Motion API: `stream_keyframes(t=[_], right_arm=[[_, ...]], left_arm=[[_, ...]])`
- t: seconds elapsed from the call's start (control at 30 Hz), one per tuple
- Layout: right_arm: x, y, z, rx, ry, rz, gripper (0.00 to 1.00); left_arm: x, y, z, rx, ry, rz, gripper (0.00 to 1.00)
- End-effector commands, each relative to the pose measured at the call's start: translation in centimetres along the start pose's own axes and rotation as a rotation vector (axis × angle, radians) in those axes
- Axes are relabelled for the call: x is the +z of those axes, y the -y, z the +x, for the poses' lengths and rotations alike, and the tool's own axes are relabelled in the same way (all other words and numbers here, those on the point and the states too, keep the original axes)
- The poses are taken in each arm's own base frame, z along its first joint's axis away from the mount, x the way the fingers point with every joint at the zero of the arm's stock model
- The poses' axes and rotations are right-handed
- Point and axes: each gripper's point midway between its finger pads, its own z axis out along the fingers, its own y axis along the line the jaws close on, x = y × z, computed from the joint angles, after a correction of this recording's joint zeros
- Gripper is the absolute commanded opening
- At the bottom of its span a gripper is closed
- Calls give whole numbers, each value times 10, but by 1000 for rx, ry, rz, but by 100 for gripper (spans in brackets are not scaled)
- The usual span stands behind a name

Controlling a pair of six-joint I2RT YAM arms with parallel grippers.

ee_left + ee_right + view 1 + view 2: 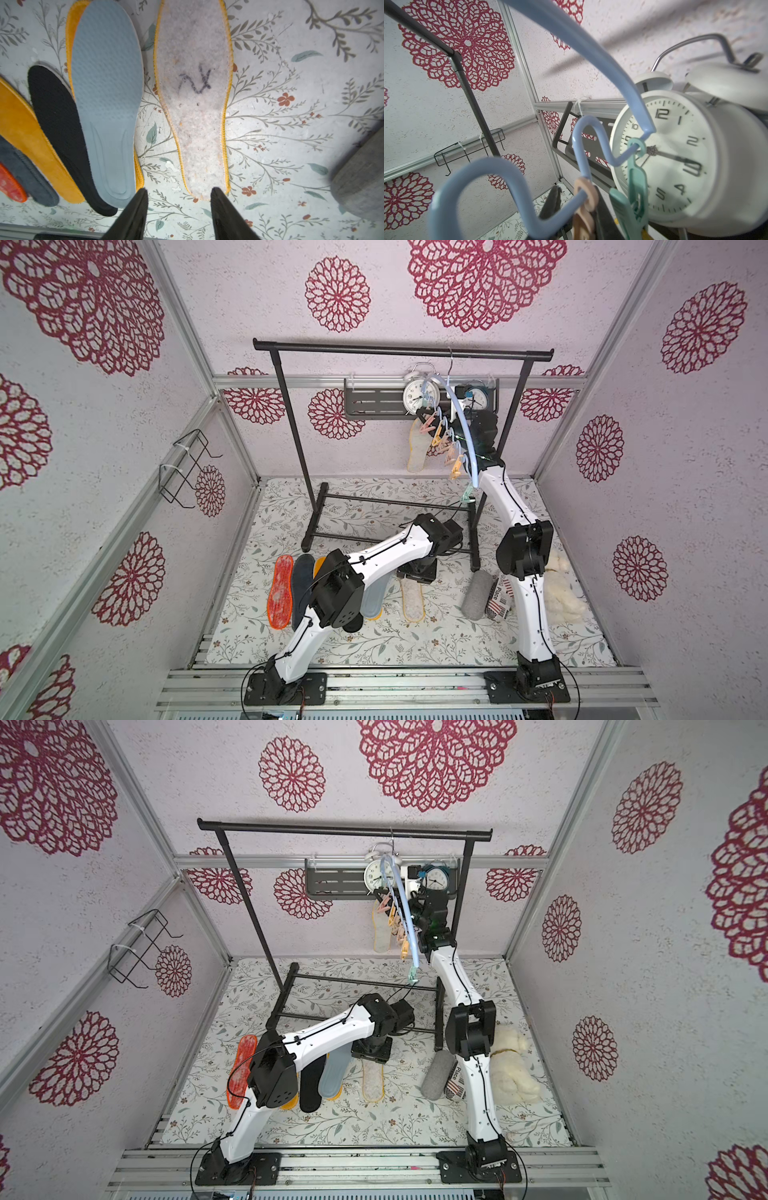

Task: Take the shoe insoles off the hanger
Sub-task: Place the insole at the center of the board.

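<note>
The pale blue hanger (462, 427) hangs by its hook from the black rack. One yellow-edged insole (417, 448) dangles from a green clothespin, and my right gripper (578, 194) is shut on the pink clothespin next to it, one finger on each side. Several insoles lie flat on the table: orange-red gel (280, 593), dark grey (301, 585), mustard (27, 135), black (58, 124), blue-grey (106, 93) and beige with a yellow edge (193, 104). My left gripper (178, 193) hovers open just above the end of the beige one, holding nothing.
The black garment rack (399, 350) stands mid-table. A grey felt roll (476, 593), a flag-printed pack (498, 601) and a white fluffy item (561, 593) lie by the right arm. Two alarm clocks (419, 396) sit on the wall shelf close behind the hanger. A wire bracket (187, 468) is on the left wall.
</note>
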Motion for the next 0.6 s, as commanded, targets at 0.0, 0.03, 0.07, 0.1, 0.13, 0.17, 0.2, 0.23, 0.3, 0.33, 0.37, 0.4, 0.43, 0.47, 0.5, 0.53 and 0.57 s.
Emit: stream_keyframes(t=[0.0,0.03,0.07,0.1,0.13,0.17,0.2,0.23,0.3,0.33,0.37,0.4,0.43,0.47,0.5,0.53,0.57], right_arm=[[-18,-6,-49,-46,66,38,14],[-17,-7,-48,-44,65,37,14],[-18,-7,-49,-43,64,37,13],[-18,-6,-49,-45,64,38,14],[-18,-7,-49,-44,64,39,14],[-18,-8,-50,-44,64,36,14],[-18,-7,-50,-44,63,36,14],[-19,-6,-49,-44,61,36,14],[-19,-7,-49,-42,58,33,14],[-19,-7,-49,-43,58,33,14],[-19,-7,-49,-43,58,33,14],[-20,-8,-51,-45,59,30,13],[-20,-7,-50,-45,58,32,14],[-20,-8,-50,-46,58,31,14],[-20,-6,-50,-45,57,33,14],[-20,-7,-50,-44,56,31,14],[-20,-7,-50,-42,56,32,14]], left_arm=[[20,35,-9,-28,17,68,51],[25,40,-10,-36,10,60,51],[31,44,-10,-43,-1,62,51],[36,49,-9,-43,-12,67,50],[42,50,-9,-46,-17,58,50],[46,48,-9,-46,-16,43,50],[49,47,-10,-48,-15,34,50],[53,45,-10,-51,-14,29,49],[63,41,-10,-59,-17,12,48],[67,39,-10,-65,-20,4,47],[73,36,-10,-67,-26,-12,46],[77,32,-8,-63,-33,-33,44],[82,28,-8,-65,-40,-50,42],[85,27,-7,-63,-45,-57,40],[90,26,-6,-61,-52,-62,37],[92,26,-6,-60,-58,-65,33],[95,26,-5,-58,-60,-68,28]])
